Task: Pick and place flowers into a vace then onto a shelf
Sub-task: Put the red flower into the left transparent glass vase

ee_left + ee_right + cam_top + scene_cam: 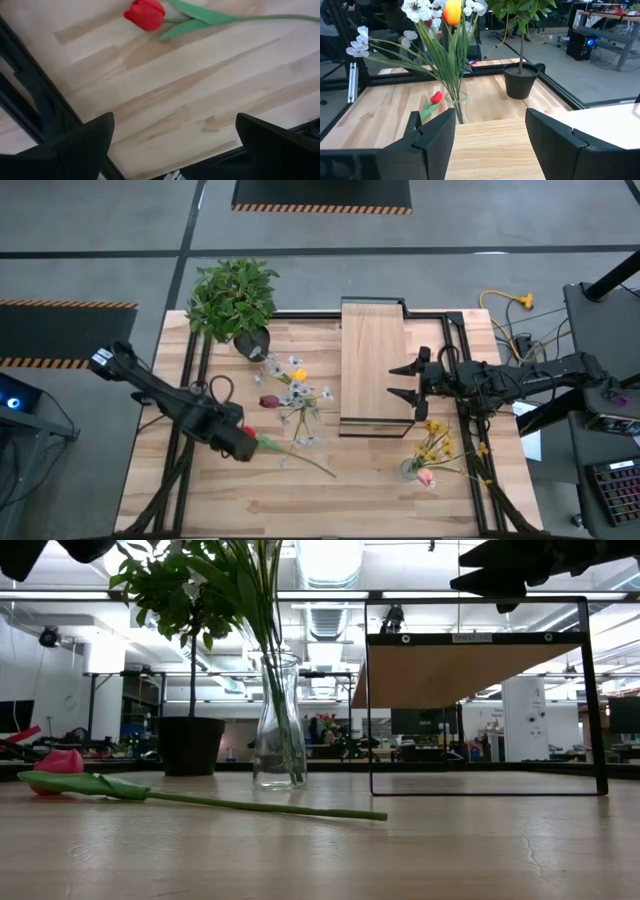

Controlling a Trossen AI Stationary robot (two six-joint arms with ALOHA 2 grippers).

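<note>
A red tulip lies flat on the table, its green stem running toward the near right; the low view shows its head. My left gripper hangs open over the table, pointing down, with the tulip head just beyond its fingers and untouched. A glass vase stands mid-table holding white, yellow and dark red flowers. My right gripper is open and level over the shelf's pale plank, touching nothing.
A potted green plant stands at the far left of the table. Yellow blooms and a pink tulip stand in a second glass vase near the right front. The black table frame's rails run beside the left arm.
</note>
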